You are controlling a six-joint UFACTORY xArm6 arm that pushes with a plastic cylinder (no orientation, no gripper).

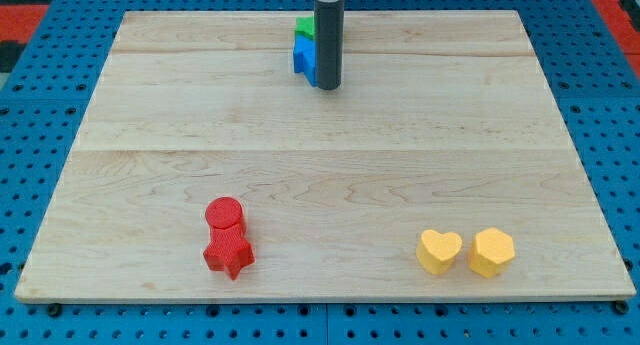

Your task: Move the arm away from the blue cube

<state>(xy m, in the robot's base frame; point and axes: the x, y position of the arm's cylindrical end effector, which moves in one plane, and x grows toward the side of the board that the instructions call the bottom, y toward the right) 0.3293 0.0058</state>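
The blue cube sits near the view's top centre of the wooden board, with a green block touching it on the far side. My tip rests on the board right against the blue cube's right side, at its lower right corner. The dark rod hides part of both blocks.
A red cylinder and a red star touch each other at the view's lower left. A yellow heart and a yellow hexagon lie side by side at the lower right. A blue pegboard surrounds the board.
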